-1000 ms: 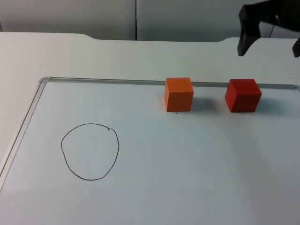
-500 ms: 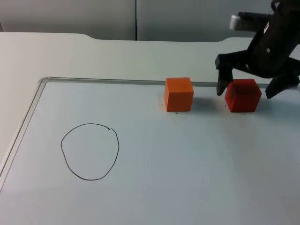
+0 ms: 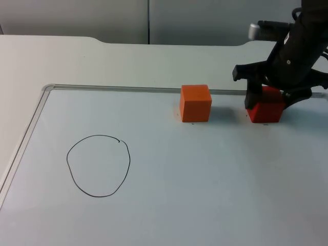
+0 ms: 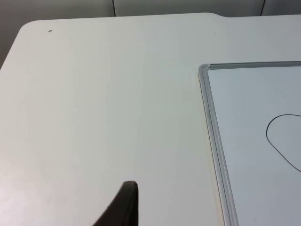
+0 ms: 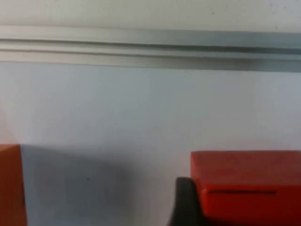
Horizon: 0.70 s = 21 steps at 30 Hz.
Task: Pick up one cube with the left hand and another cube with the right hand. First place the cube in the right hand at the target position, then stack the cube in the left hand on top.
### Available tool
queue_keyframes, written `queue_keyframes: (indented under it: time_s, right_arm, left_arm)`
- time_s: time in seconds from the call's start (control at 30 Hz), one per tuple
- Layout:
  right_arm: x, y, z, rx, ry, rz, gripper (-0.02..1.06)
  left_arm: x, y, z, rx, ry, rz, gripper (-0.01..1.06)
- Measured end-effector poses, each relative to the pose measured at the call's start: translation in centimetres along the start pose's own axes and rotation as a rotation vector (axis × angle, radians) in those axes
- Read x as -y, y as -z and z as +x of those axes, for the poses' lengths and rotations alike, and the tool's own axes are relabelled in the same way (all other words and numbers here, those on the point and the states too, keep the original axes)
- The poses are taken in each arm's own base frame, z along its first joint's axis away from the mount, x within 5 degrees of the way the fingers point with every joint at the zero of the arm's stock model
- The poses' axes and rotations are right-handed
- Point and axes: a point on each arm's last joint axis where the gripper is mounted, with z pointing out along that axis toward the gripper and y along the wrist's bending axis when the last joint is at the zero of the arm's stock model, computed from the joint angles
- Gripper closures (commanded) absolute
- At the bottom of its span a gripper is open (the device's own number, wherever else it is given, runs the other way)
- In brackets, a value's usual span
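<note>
The right gripper [image 3: 270,101] is down over the red cube [image 3: 266,110] at the far right of the whiteboard [image 3: 205,179], its jaws spread wide with one finger [image 5: 186,202] against the cube's left face and the other at its right side. The orange cube [image 3: 195,103] sits just left, apart. The drawn circle [image 3: 98,165] lies near left. The left arm waits over the table [image 4: 103,103]; its jaw state cannot be told.

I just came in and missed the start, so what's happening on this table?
The right gripper is down around the red cube, fingers on either side, apparently about to grasp it; the cube sits on the whiteboard. The orange cube stands untouched beside it. The drawn circle is empty. The left arm waits over the table beside the whiteboard.
</note>
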Motion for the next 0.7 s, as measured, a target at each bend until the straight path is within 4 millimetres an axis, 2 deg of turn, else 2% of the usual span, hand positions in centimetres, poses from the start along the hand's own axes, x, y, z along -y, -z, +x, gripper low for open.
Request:
queue_keyframes:
  time_s: [0.03,0.1,0.17,0.27,0.3,0.33,0.43,0.47,0.5,0.53,0.6,0.63,0.7]
  right_arm:
    - [0.0,0.0,0.0,0.002,-0.003,0.000,0.77]
    - [0.0,0.0,0.0,0.002,-0.005,0.000,1.02]
    - [0.0,0.1,-0.1,0.006,-0.005,-0.001,1.05]
    - [-0.2,2.7,-0.8,0.061,0.022,-0.013,1.05]
    - [-0.2,2.7,-0.8,0.061,0.022,-0.013,1.05]
    - [-0.2,4.1,-1.1,0.090,0.031,-0.019,1.05]
    - [-0.4,11.4,-1.8,0.249,0.075,-0.047,1.05]
    - [-0.4,11.4,-1.8,0.249,0.075,-0.047,1.05]
    - [-0.4,14.4,-1.8,0.316,0.091,-0.058,1.05]
    - [-0.3,19.1,-1.3,0.418,0.109,-0.072,1.05]
    - [0.1,24.2,-0.2,0.528,0.135,-0.063,1.05]
    - [0.1,24.2,-0.2,0.528,0.135,-0.063,1.05]
    - [0.9,29.8,1.8,0.651,0.162,-0.040,1.05]
  left_arm:
    - [0.0,0.0,0.0,0.000,0.000,0.000,0.00]
    - [0.0,0.0,0.0,0.000,0.000,0.000,0.00]
    - [0.0,0.0,0.0,0.000,0.000,0.000,0.00]
    - [0.0,0.0,0.0,0.000,0.000,0.000,0.00]
    - [0.0,0.0,0.0,0.000,0.000,0.000,0.00]
    - [0.0,0.0,0.0,0.000,0.000,0.000,0.00]
    - [0.0,0.0,0.0,0.000,0.000,0.000,0.00]
    - [0.0,0.0,0.0,0.000,0.000,0.000,0.00]
    - [0.0,0.0,0.0,0.000,0.000,0.000,0.00]
    - [0.0,0.0,0.0,0.000,0.000,0.000,0.00]
    - [0.0,0.0,0.0,0.000,0.000,0.000,0.00]
    - [0.0,0.0,0.0,0.000,0.000,0.000,0.00]
    - [0.0,0.0,0.0,0.000,0.000,0.000,0.00]
